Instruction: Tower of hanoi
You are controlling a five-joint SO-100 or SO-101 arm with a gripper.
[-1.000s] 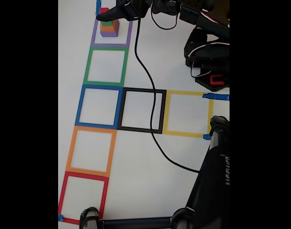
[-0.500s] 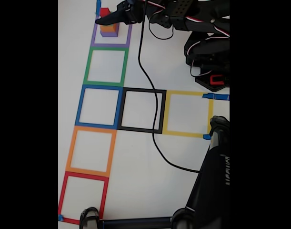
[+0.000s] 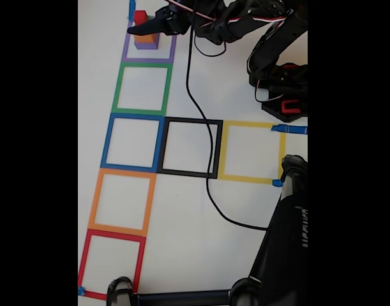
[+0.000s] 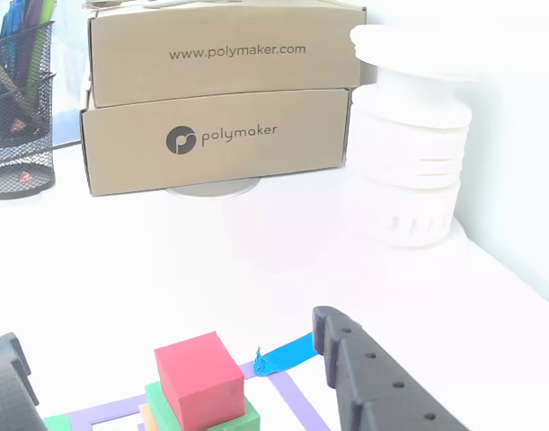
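Observation:
A stack of cubes stands in the purple tape square (image 3: 172, 51) at the top left of the fixed view: a red cube (image 3: 140, 16) on top, an orange layer (image 3: 145, 39) and a purple base (image 3: 147, 46). The other view shows the red cube (image 4: 200, 377) on a green block (image 4: 247, 418), with orange (image 4: 147, 415) below. My gripper (image 3: 149, 27) hovers over the stack. It is open (image 4: 166, 332), with one black finger (image 4: 6, 382) to the left of the red cube and the other finger (image 4: 368, 391) to the right, neither touching it.
Tape squares run down the fixed view: green (image 3: 120, 86), blue (image 3: 107, 140), orange (image 3: 94, 201), red (image 3: 84, 261), with black (image 3: 217, 150) and yellow (image 3: 223, 150) to the right. A black cable (image 3: 204, 121) crosses them. A dark stand (image 3: 284, 242) fills the lower right. Cardboard boxes (image 4: 216, 94), a white spool stack (image 4: 409, 153) and a pen holder (image 4: 18, 117) sit behind.
The arm's upper links have swung up and to the right, and the gripper has shifted slightly toward the bottom of the fixed view. The stack has not moved.

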